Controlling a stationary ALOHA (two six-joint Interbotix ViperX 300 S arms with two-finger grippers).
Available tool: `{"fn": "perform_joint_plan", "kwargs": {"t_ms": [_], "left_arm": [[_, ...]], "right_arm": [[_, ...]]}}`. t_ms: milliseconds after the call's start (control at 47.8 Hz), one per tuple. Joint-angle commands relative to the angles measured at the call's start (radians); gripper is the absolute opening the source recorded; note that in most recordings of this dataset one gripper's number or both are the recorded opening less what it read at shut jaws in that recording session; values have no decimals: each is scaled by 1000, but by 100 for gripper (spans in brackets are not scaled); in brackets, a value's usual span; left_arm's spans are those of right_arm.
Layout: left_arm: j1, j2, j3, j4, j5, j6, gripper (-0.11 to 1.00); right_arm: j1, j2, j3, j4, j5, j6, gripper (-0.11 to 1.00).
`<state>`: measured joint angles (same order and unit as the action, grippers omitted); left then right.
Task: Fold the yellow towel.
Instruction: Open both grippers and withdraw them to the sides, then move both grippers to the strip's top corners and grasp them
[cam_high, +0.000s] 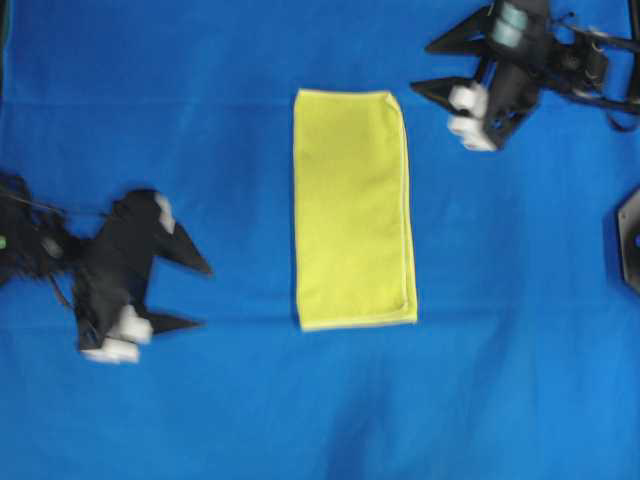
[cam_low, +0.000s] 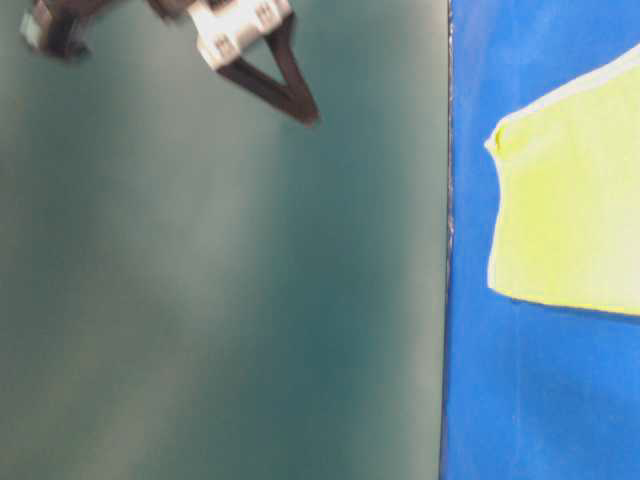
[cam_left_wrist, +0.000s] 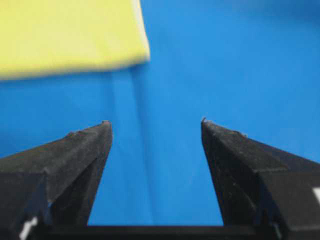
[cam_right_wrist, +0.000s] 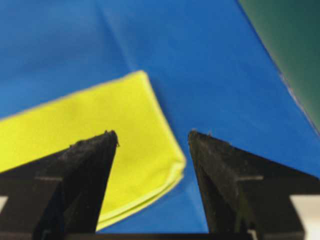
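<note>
The yellow towel (cam_high: 352, 208) lies flat on the blue cloth as a tall, narrow rectangle, two layers thick, with its paler hems stacked along the right and near edges. My left gripper (cam_high: 205, 296) hovers open to the towel's left, apart from it. In the left wrist view the left gripper (cam_left_wrist: 155, 121) frames only blue cloth, with the towel (cam_left_wrist: 65, 35) ahead at upper left. My right gripper (cam_high: 421, 68) stands open beside the towel's far right corner. In the right wrist view the right gripper (cam_right_wrist: 152, 132) hangs above a doubled towel corner (cam_right_wrist: 125, 130), touching nothing.
The large blue cloth (cam_high: 500, 380) covers the whole table, with soft creases. A dark fixture (cam_high: 630, 240) sits at the right edge. A dark green surface (cam_low: 220, 280) borders the cloth beyond its edge, also seen as the green surface (cam_right_wrist: 290, 45) in the right wrist view.
</note>
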<state>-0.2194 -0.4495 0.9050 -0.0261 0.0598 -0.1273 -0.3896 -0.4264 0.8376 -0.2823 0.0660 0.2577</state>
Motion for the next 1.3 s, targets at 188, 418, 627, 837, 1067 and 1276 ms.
{"fn": "perform_joint_plan", "kwargs": {"t_ms": [188,418,627,837,1067,1276], "left_arm": [[130,-253,143,3,-190,100,69],[213,-298,222,3,-273,100,69],[215,-288,221,3,-278,100,68],[216,-281,213,0,-287,89,68],[279,-181,135,-2,-310,94,68],[400,26,15,0,-308,112,68]], "right_arm": [[34,-272,150,46,-52,3,62],[34,-357,241,91,-92,2,62],[34,-350,238,91,-95,2,62],[29,-334,229,92,-84,2,62],[12,-222,140,89,-34,-2,62],[-64,-31,48,66,14,-11,61]]}}
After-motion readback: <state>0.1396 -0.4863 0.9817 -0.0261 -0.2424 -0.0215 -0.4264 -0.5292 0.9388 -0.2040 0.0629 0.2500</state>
